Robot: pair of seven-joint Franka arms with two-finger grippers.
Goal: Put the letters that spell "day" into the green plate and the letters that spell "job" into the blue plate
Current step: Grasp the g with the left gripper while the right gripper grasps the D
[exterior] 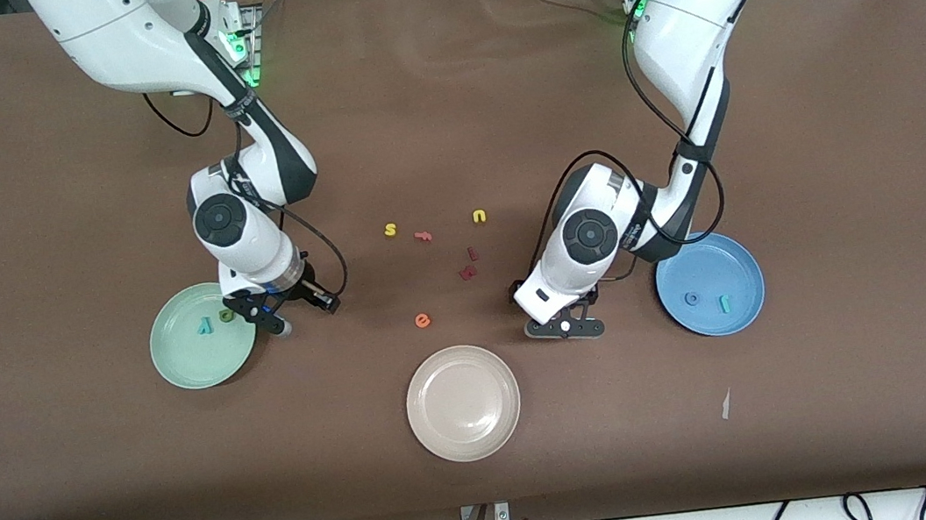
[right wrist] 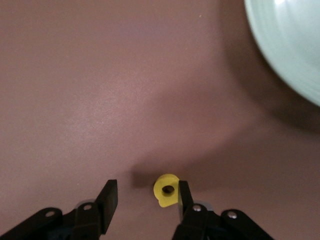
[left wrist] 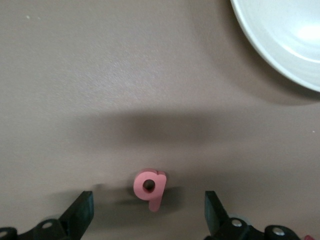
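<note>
Matt table [exterior: 444, 103], glossy plates
Beige plate [exterior: 463, 402] shiny — foam b [left wrist: 149, 186] and a [right wrist: 166, 190] dull, soft-looking.

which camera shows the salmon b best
The left wrist view: the salmon b lies on the bare table between the left gripper's open fingers, unobstructed. In the front view the left arm's hand covers it. The right wrist view does not show it, only the yellow a.

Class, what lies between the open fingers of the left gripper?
The salmon-red foam letter b lies on the brown table between the left gripper's fingers, seen in the left wrist view.
</note>
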